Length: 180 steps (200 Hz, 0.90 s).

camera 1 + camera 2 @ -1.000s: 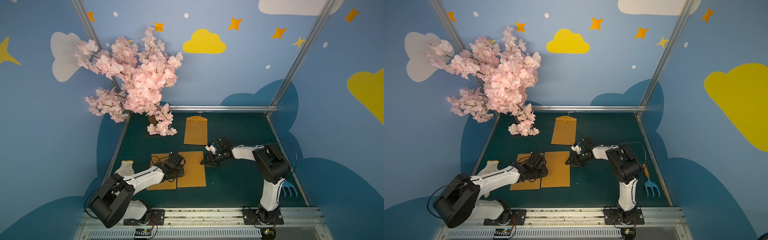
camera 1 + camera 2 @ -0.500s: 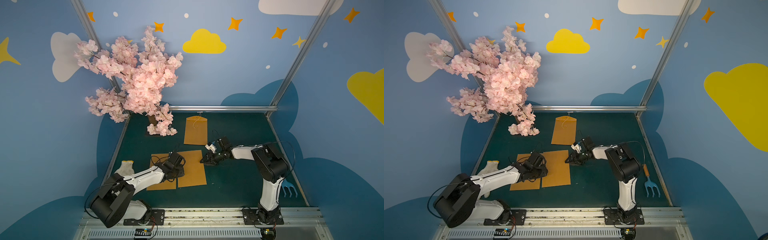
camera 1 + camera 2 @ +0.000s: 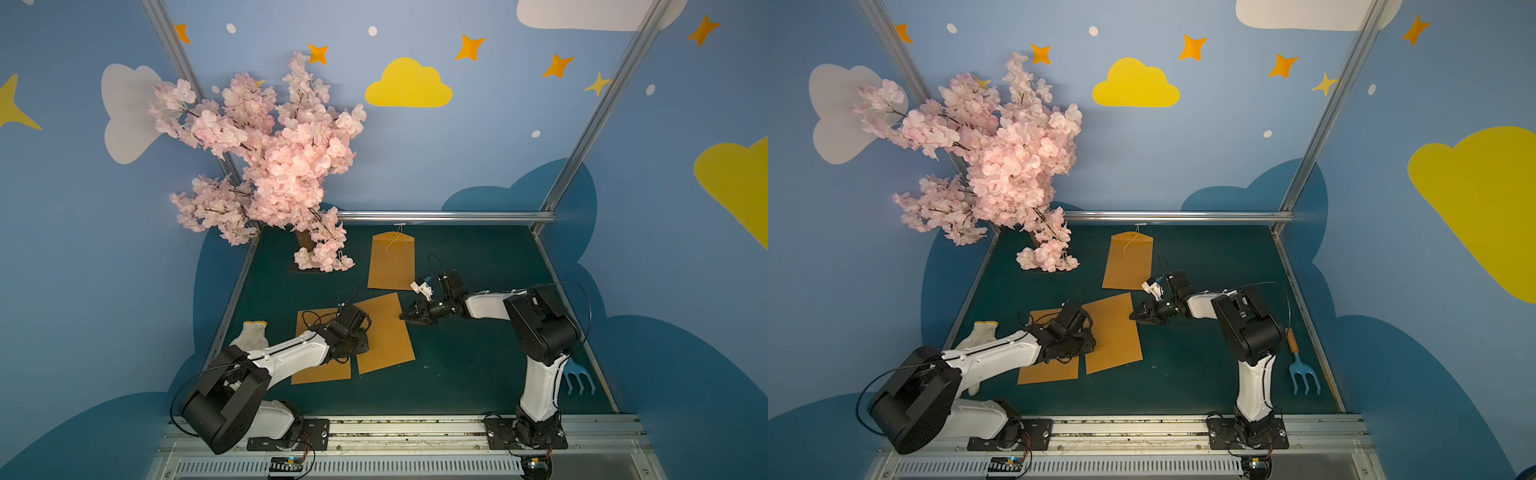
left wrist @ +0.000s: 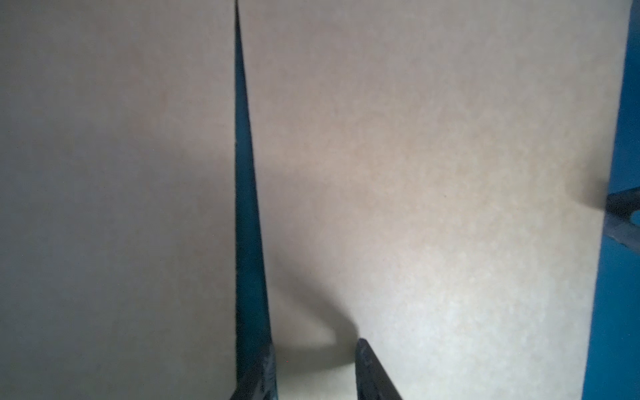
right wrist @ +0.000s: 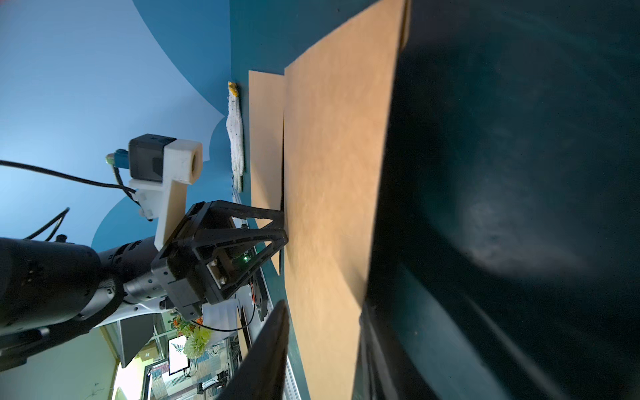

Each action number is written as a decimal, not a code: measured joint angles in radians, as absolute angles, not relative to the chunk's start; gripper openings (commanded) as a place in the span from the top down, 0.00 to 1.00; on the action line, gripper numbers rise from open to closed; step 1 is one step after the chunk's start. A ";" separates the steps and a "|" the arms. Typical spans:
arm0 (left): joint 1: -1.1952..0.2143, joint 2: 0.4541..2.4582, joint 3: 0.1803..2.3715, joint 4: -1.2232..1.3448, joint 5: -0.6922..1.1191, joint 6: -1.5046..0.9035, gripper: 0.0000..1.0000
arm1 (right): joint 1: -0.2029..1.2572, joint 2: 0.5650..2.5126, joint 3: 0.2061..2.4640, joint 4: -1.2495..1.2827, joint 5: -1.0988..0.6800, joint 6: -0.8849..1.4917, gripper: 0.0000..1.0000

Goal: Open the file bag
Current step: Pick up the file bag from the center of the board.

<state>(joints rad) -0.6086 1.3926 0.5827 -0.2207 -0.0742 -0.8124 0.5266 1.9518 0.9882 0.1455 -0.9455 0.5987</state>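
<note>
Kraft-brown file bag [image 3: 386, 336], flat at the centre of the green tabletop [image 3: 478, 357], its 9 o'clock edge just beside a second bag [image 3: 320, 372]; a third bag [image 3: 392, 262] with a string lies apart at 12 o'clock. Left end effector [image 4: 313, 360]: jaws slightly spread, tips resting on the file bag near that 9 o'clock edge; right end effector [image 3: 405, 316]: jaws narrowly parted astride the bag's 3 o'clock edge, no firm pinch evident. Condition: unopened, judged early-stage, with the bag pinned and its edge about to be caught; lifting and parting the mouth are left to do.

white arm links [image 3: 291, 353], black joints [image 3: 540, 328], black cables [image 5: 69, 177]
</note>
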 measured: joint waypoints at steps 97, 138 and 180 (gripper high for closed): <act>-0.606 1.432 0.603 -0.168 -0.065 -0.810 0.62 | 0.608 1.945 0.989 0.086 -1.112 0.578 0.72; -0.604 1.438 0.603 -0.134 -0.057 -0.809 0.61 | 0.604 1.945 0.991 0.048 -1.116 0.559 0.77; -0.605 1.425 0.603 -0.132 -0.047 -0.808 0.47 | 0.604 1.942 1.015 -0.050 -1.074 0.493 0.89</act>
